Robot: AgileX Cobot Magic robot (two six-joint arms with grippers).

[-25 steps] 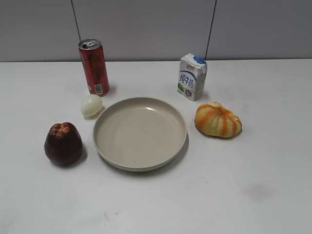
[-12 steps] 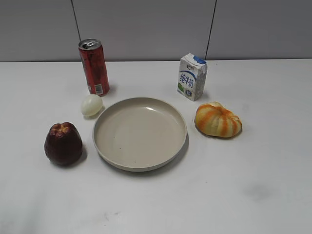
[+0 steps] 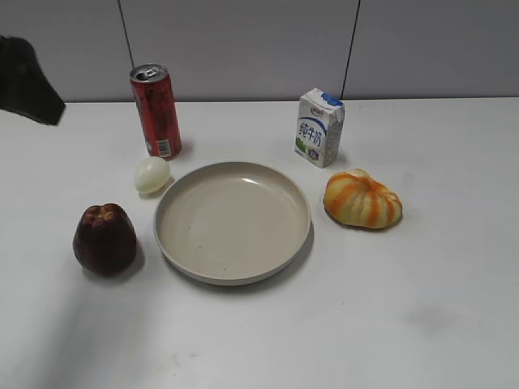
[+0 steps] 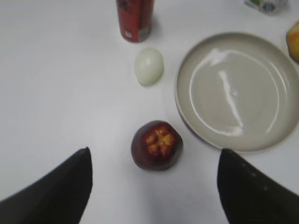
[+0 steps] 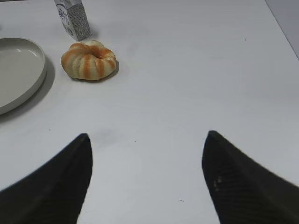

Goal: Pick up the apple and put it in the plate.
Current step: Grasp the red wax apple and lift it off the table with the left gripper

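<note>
The dark maroon apple [image 3: 105, 238] stands on the white table left of the beige plate [image 3: 285, 243]. In the left wrist view the apple [image 4: 156, 145] shows its yellow-flecked top, with the plate [image 4: 187, 119] to its right. My left gripper [image 4: 154, 156] is open and empty, above the table, with the apple just ahead between its two fingers. A dark part of the left gripper [image 3: 28, 81] shows at the exterior view's upper left edge. My right gripper [image 5: 147, 142] is open and empty over bare table, right of the plate [image 5: 39, 74].
A red can [image 3: 156, 111] and a pale egg-shaped ball [image 3: 152, 174] stand behind the apple. A milk carton [image 3: 319, 127] stands behind the plate. An orange-striped bread roll [image 3: 362, 198] lies right of the plate.
The left gripper has come into the exterior view at the upper left edge. The apple, plate and other objects have not moved.
</note>
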